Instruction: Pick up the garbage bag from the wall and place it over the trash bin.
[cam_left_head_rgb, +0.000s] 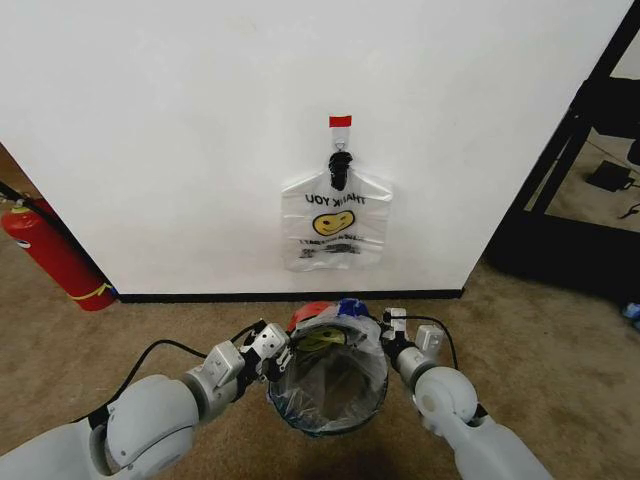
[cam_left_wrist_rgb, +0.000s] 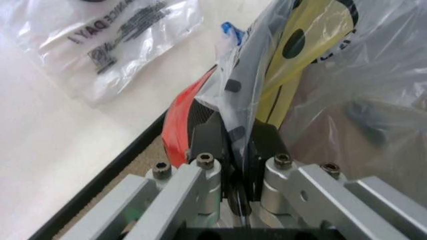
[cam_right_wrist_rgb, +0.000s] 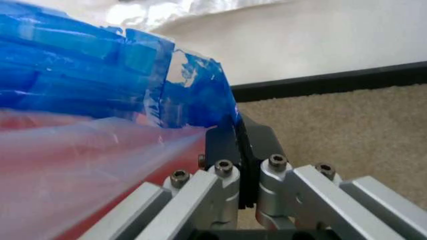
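Note:
A translucent white garbage bag (cam_left_head_rgb: 337, 222) with a yellow smiley and "THANK YOU" print hangs from a black hook (cam_left_head_rgb: 340, 160) on the white wall (cam_left_head_rgb: 180, 130). A second such bag (cam_left_head_rgb: 330, 378) is spread open over the round trash bin (cam_left_head_rgb: 305, 317), whose red part shows at the far side. My left gripper (cam_left_head_rgb: 274, 350) is shut on that bag's left edge, pinching plastic between its fingers (cam_left_wrist_rgb: 217, 135). On the bag's right edge, by blue tape (cam_right_wrist_rgb: 100, 80), my right gripper (cam_left_head_rgb: 389, 334) is shut.
A red fire extinguisher (cam_left_head_rgb: 50, 250) leans at the wall's left end. A black baseboard (cam_left_head_rgb: 290, 296) runs just behind the bin. A black frame (cam_left_head_rgb: 560, 150) and dark gear stand past the wall's right end. Brown carpet (cam_left_head_rgb: 560, 340) lies around.

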